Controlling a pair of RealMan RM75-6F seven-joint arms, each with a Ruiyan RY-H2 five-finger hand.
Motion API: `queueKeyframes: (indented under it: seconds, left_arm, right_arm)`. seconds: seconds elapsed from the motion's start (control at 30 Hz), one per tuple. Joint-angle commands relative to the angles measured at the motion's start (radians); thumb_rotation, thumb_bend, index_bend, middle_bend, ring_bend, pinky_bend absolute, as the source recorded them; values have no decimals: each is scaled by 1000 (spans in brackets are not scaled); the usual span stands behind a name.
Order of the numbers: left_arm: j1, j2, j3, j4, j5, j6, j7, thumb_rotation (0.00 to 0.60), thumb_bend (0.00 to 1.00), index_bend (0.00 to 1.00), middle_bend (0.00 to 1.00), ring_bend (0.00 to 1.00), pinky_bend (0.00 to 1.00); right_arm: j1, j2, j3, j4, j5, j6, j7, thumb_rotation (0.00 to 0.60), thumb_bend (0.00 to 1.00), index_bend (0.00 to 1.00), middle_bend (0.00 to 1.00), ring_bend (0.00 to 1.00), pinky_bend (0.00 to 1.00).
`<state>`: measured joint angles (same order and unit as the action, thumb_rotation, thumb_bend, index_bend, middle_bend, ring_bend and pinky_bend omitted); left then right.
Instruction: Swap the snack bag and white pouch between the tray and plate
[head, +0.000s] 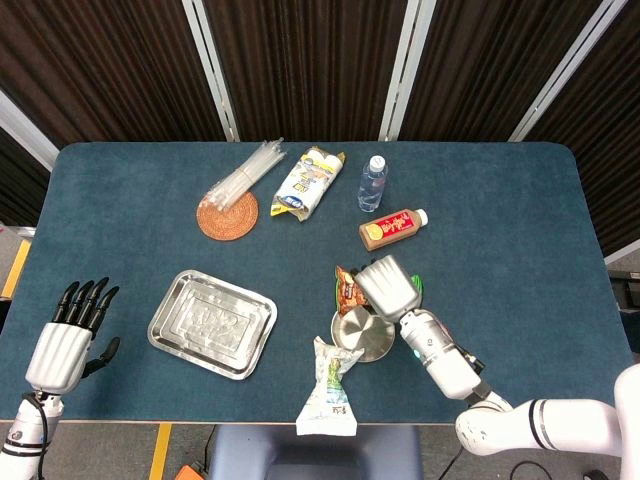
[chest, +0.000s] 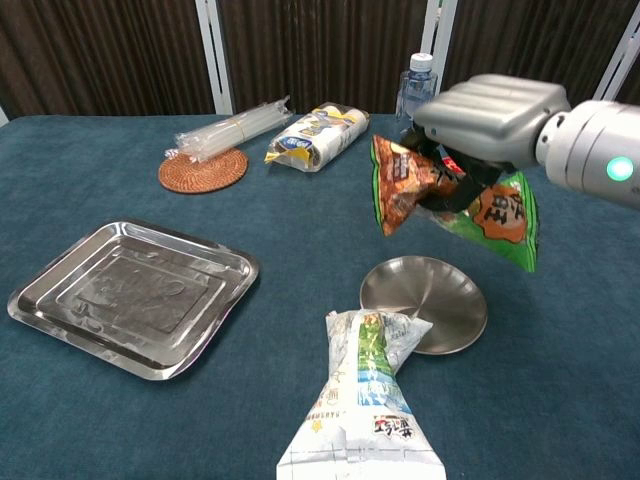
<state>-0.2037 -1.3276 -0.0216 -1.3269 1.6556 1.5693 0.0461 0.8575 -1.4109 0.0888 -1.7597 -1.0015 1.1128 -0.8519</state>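
Note:
My right hand (head: 388, 285) (chest: 490, 115) grips the green and orange snack bag (chest: 405, 185) (head: 345, 288) in the air, just above the far side of the round metal plate (head: 362, 335) (chest: 425, 300). The plate is bare. The white pouch (head: 330, 390) (chest: 365, 400) lies near the table's front edge, its top end touching the plate's near rim. The steel tray (head: 213, 322) (chest: 130, 295) sits at the left with nothing in it. My left hand (head: 66, 345) hovers over the table's left front corner, fingers spread, holding nothing.
At the back lie a woven coaster (head: 228, 215) with a bundle of clear straws (chest: 232, 128) on it, a yellow and white bag (head: 308, 182), a water bottle (head: 372, 183) and a brown drink bottle (head: 392, 228) on its side.

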Motion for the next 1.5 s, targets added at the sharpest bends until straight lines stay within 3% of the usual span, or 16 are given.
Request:
queueKeyframes:
  seconds: [0.03,0.17,0.23,0.4,0.5,0.7,0.87,0.97,1.07,1.2,1.3,1.5]
  left_arm:
    - [0,0,4,-2,6,2,0,600,366,0,0,0,0]
    - [1,1,7,-3,13,4,-2,600,365,0,0,0,0]
    - [1,1,8,-1,16,5,-4,600,366,0,0,0,0]
    - [0,3,12,1,19,0,-10,600,365,0,0,0,0]
    - [-1,3,14,2,22,-1,-12,600,365,0,0,0,0]
    - [1,6,14,0,25,6,-14,600,367,0,0,0,0]
    - [5,9,14,-4,30,16,-13,600,365,0,0,0,0]
    - [9,15,22,-11,46,28,-20,600,365,0,0,0,0]
    - [10,30,46,-25,86,42,-53,600,365,0,0,0,1]
    - [-8,46,118,-44,202,44,-140,600,365,0,0,0,12]
    - [-42,38,160,-50,288,15,-164,600,365,0,0,0,29]
    - [-111,-11,191,-84,391,-82,-82,600,363,0,0,0,33]
  right_arm:
    - [-12,-38,-22,40,-3,-26,22,600,528,852,721,693,869]
    - [-10,-86,-31,93,-16,-47,36,600,528,777,721,679,862]
    - [-6,-103,-32,111,-14,-63,44,600,528,628,688,628,820]
    - [-1,-120,-30,128,-4,-97,64,600,527,176,398,367,566]
    - [3,-125,-31,134,7,-110,61,600,482,19,284,257,471]
    - [1,-105,-26,105,27,-122,75,600,394,0,194,172,378]
    - [-42,-28,-22,8,-25,-86,170,600,295,0,128,96,249]
    - [-95,49,-34,-74,-103,-52,286,600,229,0,80,40,164]
    - [-179,125,-77,-118,-237,36,402,600,207,0,44,3,130]
    - [-329,175,-168,-60,-403,212,523,600,205,0,14,0,76]
    - [-431,177,-223,21,-457,308,616,600,205,0,0,0,54]
    - [-598,151,-248,185,-491,473,843,600,205,0,0,0,32]
